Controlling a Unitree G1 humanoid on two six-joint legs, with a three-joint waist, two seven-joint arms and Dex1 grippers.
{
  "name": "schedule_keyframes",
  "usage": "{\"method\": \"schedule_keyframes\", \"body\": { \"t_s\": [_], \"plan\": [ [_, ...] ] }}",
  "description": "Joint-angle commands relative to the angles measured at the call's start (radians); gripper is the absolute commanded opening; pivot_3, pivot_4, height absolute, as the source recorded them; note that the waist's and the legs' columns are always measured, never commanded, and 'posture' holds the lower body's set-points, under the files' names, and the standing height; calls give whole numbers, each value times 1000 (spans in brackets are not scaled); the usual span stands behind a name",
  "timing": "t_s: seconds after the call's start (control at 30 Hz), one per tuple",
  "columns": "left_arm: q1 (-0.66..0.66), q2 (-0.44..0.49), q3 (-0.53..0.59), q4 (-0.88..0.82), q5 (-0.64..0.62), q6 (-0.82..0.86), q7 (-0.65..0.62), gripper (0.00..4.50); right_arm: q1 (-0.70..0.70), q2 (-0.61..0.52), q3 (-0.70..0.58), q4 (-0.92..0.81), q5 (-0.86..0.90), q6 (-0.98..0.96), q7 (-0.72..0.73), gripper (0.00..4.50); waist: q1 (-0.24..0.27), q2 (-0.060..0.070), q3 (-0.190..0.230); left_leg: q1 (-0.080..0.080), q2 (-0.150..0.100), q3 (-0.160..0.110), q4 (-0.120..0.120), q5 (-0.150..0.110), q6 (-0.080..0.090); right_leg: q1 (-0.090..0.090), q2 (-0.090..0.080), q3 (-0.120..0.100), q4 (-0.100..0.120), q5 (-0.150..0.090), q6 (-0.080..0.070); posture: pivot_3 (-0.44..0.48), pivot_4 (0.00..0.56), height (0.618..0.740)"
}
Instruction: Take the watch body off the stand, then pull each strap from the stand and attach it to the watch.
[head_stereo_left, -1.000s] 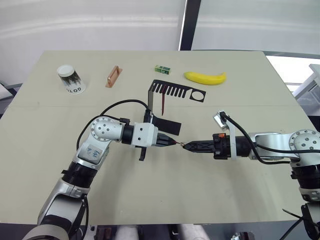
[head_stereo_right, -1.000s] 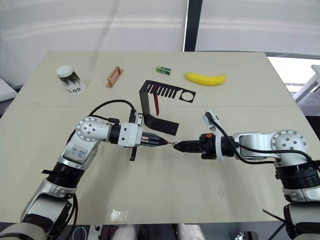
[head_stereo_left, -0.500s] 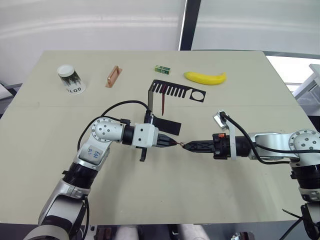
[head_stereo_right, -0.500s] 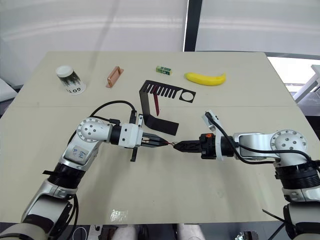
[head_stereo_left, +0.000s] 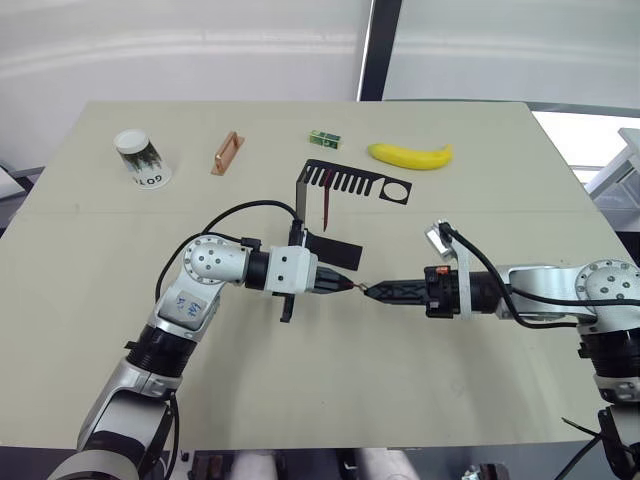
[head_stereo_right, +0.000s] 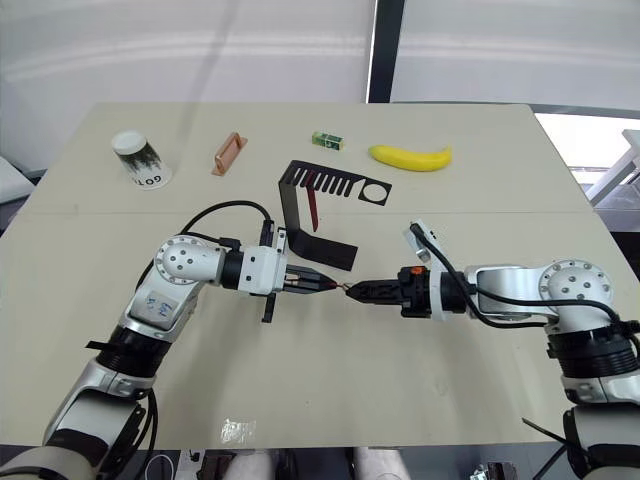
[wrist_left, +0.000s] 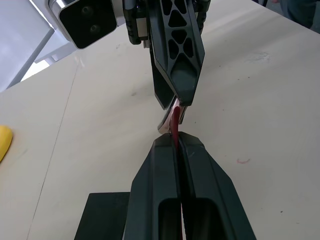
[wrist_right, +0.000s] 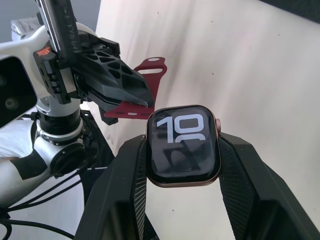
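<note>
The watch (wrist_right: 183, 145) sits at the centre of the right wrist view, clamped by its side edges in your right pincer (head_stereo_left: 372, 293), with its lit face toward that camera; in the head view that puts it just right of centre, held above the counter (head_stereo_left: 330, 400). Meeting it from the left is one strap (wrist_right: 139, 101), dark red, pinched edge-on in your left pincer (head_stereo_left: 346, 285), its free end right at the watch's edge. Whether it has entered the slot I can't tell. The second strap (head_stereo_left: 327, 204) hangs from the comb slots of the stand (head_stereo_left: 330, 215), which sits just above the two pincers in the frame, toward the upper middle. The step at hand looks like seating the first strap. The risk I'd watch: the strap is soft and gripped close to its tip, so a small misalignment may make it buckle or slide along the case instead of going in. Push hard and the watch could twist or pop out of the right pincer's grip, since only its narrow sides are held. Your left wrist is also close to the stand's base plate, so a sideways correction could nudge it and shake the remaining strap loose.
</note>
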Motion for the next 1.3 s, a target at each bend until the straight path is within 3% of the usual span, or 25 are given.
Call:
{"method": "schedule_keyframes", "body": {
  "t_s": [0.03, 1.3],
  "plan": [
    [-8, -15, -10, -32, -2, -9, 11, 0, -23, 28, -45, -10, 26, 3, 45, 1511, 0, 0, 0, 0, 0, 0, 0, 0, 0, 0, 0, 0, 0, 0, 0, 0, 150, 740],
    [-27, -58, 1, -15, 13, 23, 40, 0, -1, -23, -22, -119, 26, -3, 43, 1511, 0, 0, 0, 0, 0, 0, 0, 0, 0, 0, 0, 0, -1, 0, 0, 0, 150, 740]
  ]
}}
